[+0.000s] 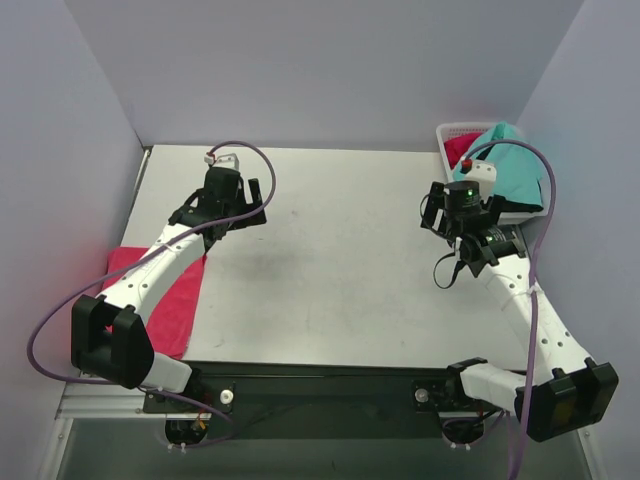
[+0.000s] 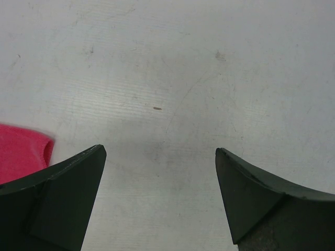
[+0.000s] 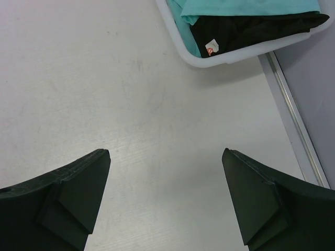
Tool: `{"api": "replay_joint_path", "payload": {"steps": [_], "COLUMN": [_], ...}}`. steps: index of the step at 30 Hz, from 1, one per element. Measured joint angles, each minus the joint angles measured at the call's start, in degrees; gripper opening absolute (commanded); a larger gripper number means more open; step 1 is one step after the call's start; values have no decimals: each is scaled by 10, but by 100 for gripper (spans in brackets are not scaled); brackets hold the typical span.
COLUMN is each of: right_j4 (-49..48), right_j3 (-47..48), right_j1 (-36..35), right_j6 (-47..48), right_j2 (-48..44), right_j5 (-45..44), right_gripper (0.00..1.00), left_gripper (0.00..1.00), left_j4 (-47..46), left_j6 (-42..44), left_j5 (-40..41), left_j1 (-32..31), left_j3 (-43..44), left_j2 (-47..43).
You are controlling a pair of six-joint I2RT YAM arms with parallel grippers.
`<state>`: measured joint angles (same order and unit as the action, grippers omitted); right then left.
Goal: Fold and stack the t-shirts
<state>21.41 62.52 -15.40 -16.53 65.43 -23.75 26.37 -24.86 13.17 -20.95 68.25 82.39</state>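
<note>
Both arms' jaws open, empty — pink-red t-shirt [image 1: 168, 300] lies on the counter [image 1: 340, 250] far from the basket [image 3: 235, 56], teal t-shirt [image 1: 512, 165] and black t-shirt [image 3: 261, 26] inside it — next: pinch teal's top fold, lift clear of rim.

In the top view, the red shirt [image 1: 178, 300] at the lower left lies partly under the left arm [image 1: 165, 255], so its full outline is hidden. At the upper right, the teal shirt [image 1: 512, 165] covers most of the basket [image 1: 447, 135], and a purple cable [image 1: 547, 190] crosses the shirt.

In the left wrist view, the red shirt [image 2: 21, 151] is a blurred patch. It is cut off by the left edge and hidden below by a finger of the left gripper [image 2: 160, 149].

In the right wrist view, the basket [image 3: 209, 60], the teal shirt [image 3: 235, 8] and a black shirt [image 3: 261, 26] run off the top edge. The print on the white label [image 3: 211, 48] is too small to read.
</note>
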Motion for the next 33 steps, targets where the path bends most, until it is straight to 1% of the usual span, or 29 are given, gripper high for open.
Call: {"api": "replay_joint_path", "payload": {"steps": [4, 8, 10, 13, 14, 16, 19, 22, 27, 33], "right_j4": [-2, 4, 10, 17, 18, 18, 19, 25, 10, -10], "right_j3": [0, 5, 25, 77, 96, 129, 155, 177, 242, 331], "right_j1": [0, 0, 1, 19, 36, 87, 156, 196, 225, 241], "right_j6": [1, 1, -1, 0, -1, -10, -19, -19, -12, 3], "right_j2": [-3, 2, 21, 70, 90, 128, 176, 220, 309, 410], "right_j5": [-2, -28, -47, -56, -47, -16, 13, 40, 87, 129], "right_gripper": [94, 93, 91, 85, 81, 77, 73, 70, 66, 65], "left_gripper": [97, 98, 98, 98, 97, 97, 97, 98, 97, 97], "left_j4": [0, -1, -3, -3, -3, -5, -8, -8, -10, -11], "left_j6": [0, -4, -7, -13, -15, -18, -20, -21, -25, -30], "left_j5": [-4, -9, -12, -15, -16, -17, -21, -31, -41, -45], "left_j1": [0, 0, 0, 0, 0, 0, 0, 0, -1, -1], "left_j3": [0, 0, -1, -1, -1, -3, -14, -22, -22, -23], "left_j2": [0, 0, 0, 0, 0, 0, -1, -1, -1, -1]}}
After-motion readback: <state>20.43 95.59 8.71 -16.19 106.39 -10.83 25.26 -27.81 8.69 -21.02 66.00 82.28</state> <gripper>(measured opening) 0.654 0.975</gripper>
